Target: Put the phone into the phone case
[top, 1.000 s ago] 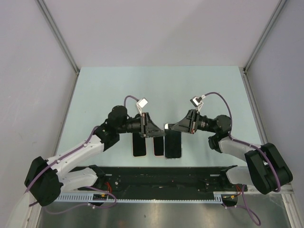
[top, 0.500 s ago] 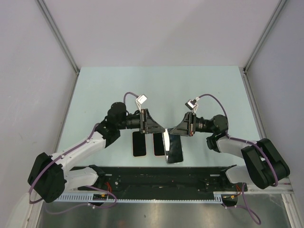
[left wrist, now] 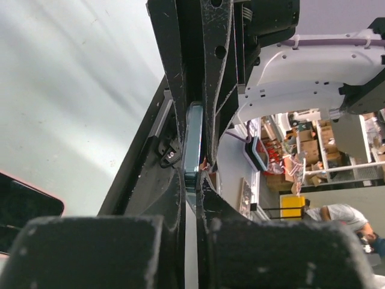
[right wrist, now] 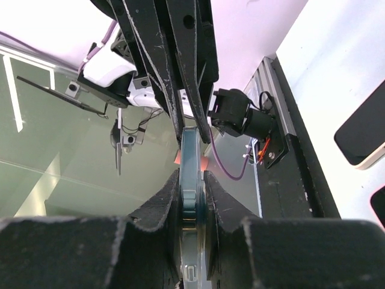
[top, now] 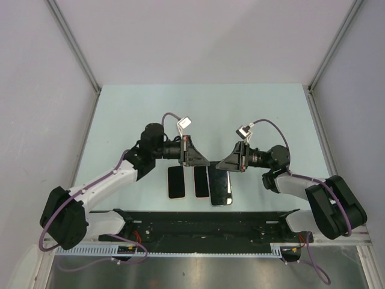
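Note:
The phone case [top: 219,188], a dark slab with a teal rim, is held well above the table between both arms. My right gripper [top: 218,165] is shut on its far end. In the right wrist view the phone case [right wrist: 194,158] is edge-on, clamped between the pads of my right gripper [right wrist: 194,176]. My left gripper [top: 204,162] meets it from the left. In the left wrist view my left gripper [left wrist: 194,176] is shut on the thin teal edge of the phone case [left wrist: 194,135]. Two dark phones [top: 175,182] [top: 200,182] lie flat beside it. Whether a phone sits inside the case is hidden.
The black base rail [top: 204,224] runs along the near table edge just below the phones. Pale green tabletop [top: 198,111] stretches behind the grippers, walled by grey panels left and right.
My left gripper has moved right against the case and closed on its edge. The case, tilted half a second ago, now lies flatter. The right gripper stayed shut on it.

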Controlling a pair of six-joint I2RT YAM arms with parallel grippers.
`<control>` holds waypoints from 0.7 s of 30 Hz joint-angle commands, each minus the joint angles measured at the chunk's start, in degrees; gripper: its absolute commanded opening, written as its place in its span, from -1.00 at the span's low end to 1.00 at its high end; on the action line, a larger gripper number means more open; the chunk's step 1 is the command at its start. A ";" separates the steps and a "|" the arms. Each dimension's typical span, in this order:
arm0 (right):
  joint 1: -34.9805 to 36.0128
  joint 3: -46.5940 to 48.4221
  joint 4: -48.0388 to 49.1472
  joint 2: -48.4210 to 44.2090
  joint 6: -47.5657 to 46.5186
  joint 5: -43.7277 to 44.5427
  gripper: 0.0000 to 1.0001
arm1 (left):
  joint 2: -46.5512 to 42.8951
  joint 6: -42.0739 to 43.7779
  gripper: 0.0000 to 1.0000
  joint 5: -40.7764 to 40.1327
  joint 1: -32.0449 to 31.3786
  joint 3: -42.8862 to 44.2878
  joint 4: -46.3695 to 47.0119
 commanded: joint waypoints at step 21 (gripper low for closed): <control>-5.22 3.20 6.68 -3.63 -0.13 8.38 -1.00 | -6.08 3.92 0.36 -4.57 -2.86 -1.49 -6.30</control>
